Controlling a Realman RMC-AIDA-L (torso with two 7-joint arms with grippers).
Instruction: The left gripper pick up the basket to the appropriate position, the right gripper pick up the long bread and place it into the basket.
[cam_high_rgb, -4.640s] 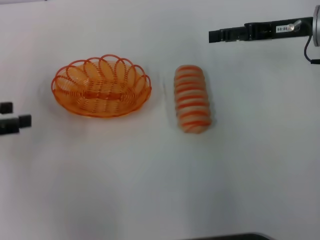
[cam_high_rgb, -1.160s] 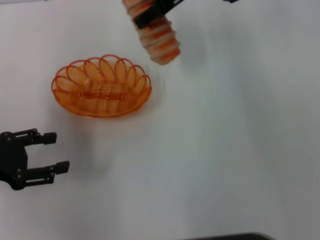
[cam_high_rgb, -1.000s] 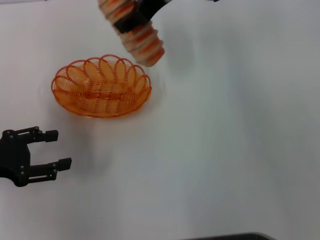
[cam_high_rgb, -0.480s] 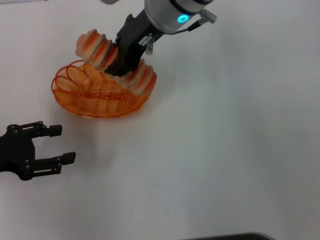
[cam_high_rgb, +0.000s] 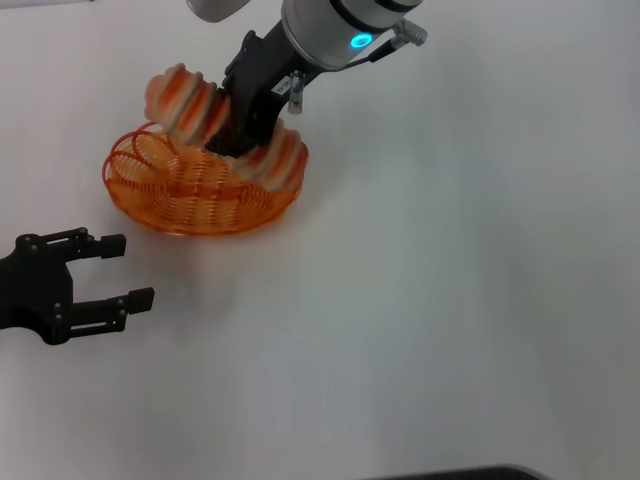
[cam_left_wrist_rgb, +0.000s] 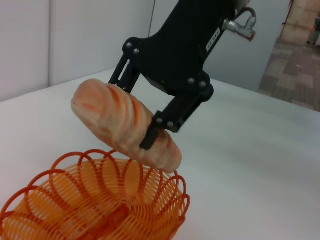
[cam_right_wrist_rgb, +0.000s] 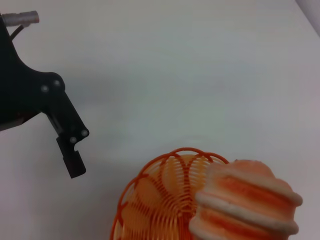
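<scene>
Head view: right gripper (cam_high_rgb: 240, 125) pinching long bread (cam_high_rgb: 225, 125) mid-length, loaf tilted just above basket (cam_high_rgb: 190, 200). Left gripper (cam_high_rgb: 125, 272), fingers spread, near basket, apart from it.

Left wrist view: bread (cam_left_wrist_rgb: 125, 125) hangs clamped over basket's rim (cam_left_wrist_rgb: 100, 195).

Right wrist view: bread's end (cam_right_wrist_rgb: 247, 205) above basket (cam_right_wrist_rgb: 160, 200); left gripper's finger (cam_right_wrist_rgb: 72, 152) beside.

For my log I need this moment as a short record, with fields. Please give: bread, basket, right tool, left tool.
bread: long bread held tilted above the basket, not yet lying in it
basket: orange basket on the white table, nothing inside
right tool: right tool shut on the bread's middle
left tool: left tool open, apart from the basket, holding nothing
</scene>
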